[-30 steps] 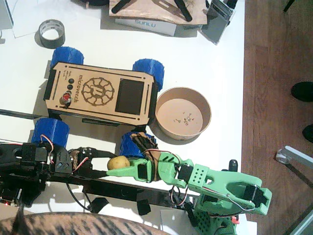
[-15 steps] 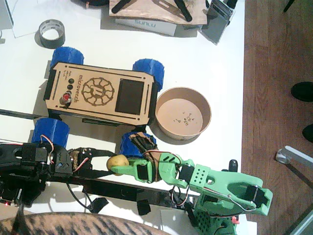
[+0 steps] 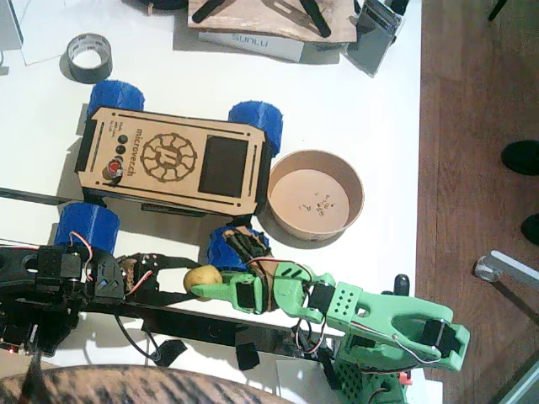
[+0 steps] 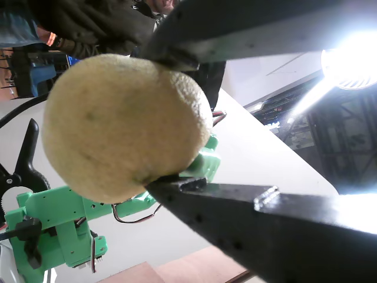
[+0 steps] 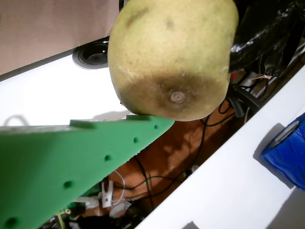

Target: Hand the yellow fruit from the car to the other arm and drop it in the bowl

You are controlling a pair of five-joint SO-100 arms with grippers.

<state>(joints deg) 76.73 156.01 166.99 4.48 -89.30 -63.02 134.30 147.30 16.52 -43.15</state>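
Black jaws of the left gripper [image 4: 177,118] clamp the yellow fruit [image 3: 203,277] above and below, while the green right gripper [image 3: 207,289] has one pointed finger [image 5: 86,157] touching its underside; whether that gripper is gripping cannot be told. Just beyond, the car [image 3: 173,160] reads "microvetch", and a box [image 3: 251,40] at the table's far edge reads "SUNLU". Beside the car, the bowl [image 3: 316,195] holds only crumbs.

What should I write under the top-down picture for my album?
Black left claw and green right claw meet on the yellow fruit, near the car and bowl.
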